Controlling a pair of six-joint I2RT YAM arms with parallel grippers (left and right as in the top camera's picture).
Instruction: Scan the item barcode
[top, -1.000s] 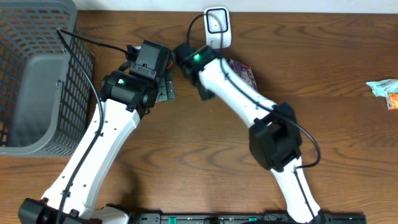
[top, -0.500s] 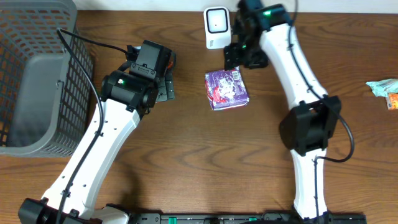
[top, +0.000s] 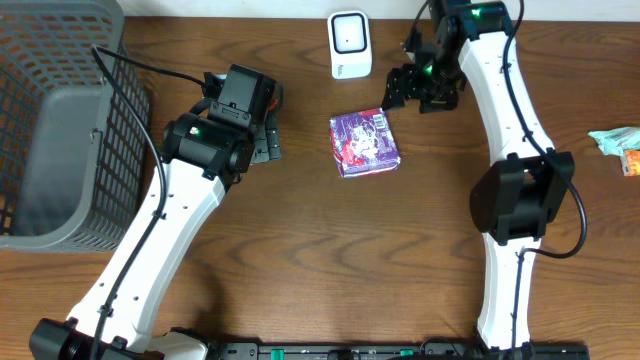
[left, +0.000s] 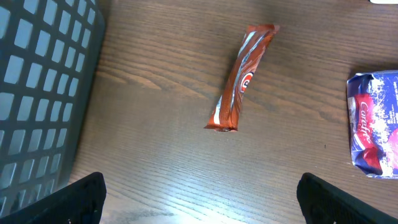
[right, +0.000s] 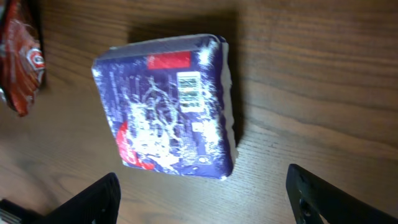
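Packet (top: 365, 143) flat on counter (top: 300, 260) near rear edge, centre, just in front of scanner (top: 350, 42), barcode (right: 189, 84) face up. Near-square, no clear long axis. Right jaws open, empty, just off its right rear corner: nearer. Left jaws open, empty, farther off to left.

Item: purple packet (top: 364, 143), square and soft, with white print, a red label and a red patch. It lies flat on the worktop (top: 300, 250), barcode (right: 189, 83) facing up, near the white scanner (top: 349, 44), apart from it.
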